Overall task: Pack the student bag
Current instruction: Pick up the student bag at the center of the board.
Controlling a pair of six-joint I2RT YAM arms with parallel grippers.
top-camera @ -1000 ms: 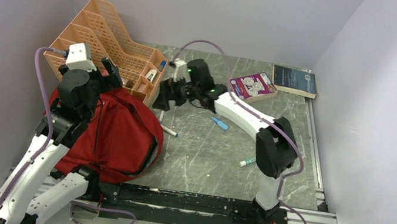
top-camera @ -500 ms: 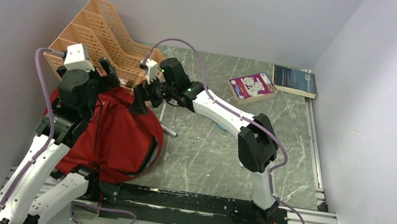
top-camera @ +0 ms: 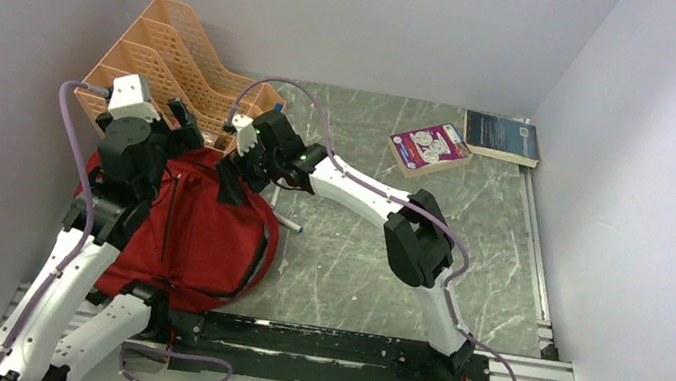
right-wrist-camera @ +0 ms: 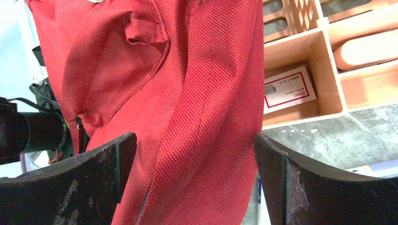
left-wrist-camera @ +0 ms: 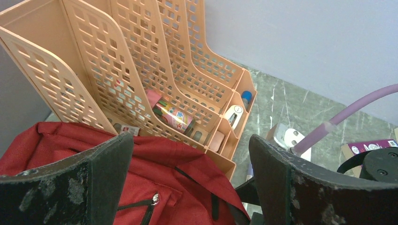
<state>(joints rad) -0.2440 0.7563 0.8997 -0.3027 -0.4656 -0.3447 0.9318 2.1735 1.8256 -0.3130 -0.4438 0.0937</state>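
Note:
The student bag (top-camera: 197,230), dark red with black zippers, lies at the left of the table against the orange organizer. My left gripper (top-camera: 184,124) hovers open over the bag's far edge; in the left wrist view its fingers (left-wrist-camera: 65,187) straddle the red fabric (left-wrist-camera: 159,183) and a zipper pull without touching. My right gripper (top-camera: 231,178) is open at the bag's upper right edge. In the right wrist view, a fold of the bag (right-wrist-camera: 187,93) with a zipper line lies between its wide-open jaws, and the fingertips (right-wrist-camera: 291,187) stand apart from the fabric.
The orange file organizer (top-camera: 181,61) stands behind the bag, its small compartments (left-wrist-camera: 220,136) holding stationery and a boxed item (right-wrist-camera: 287,90). A white marker (top-camera: 287,223) lies beside the bag. Two books (top-camera: 431,149) (top-camera: 502,137) lie at the back right.
My right arm has swung left from the middle of the table to the bag's upper right edge, still open. The left arm has not moved.

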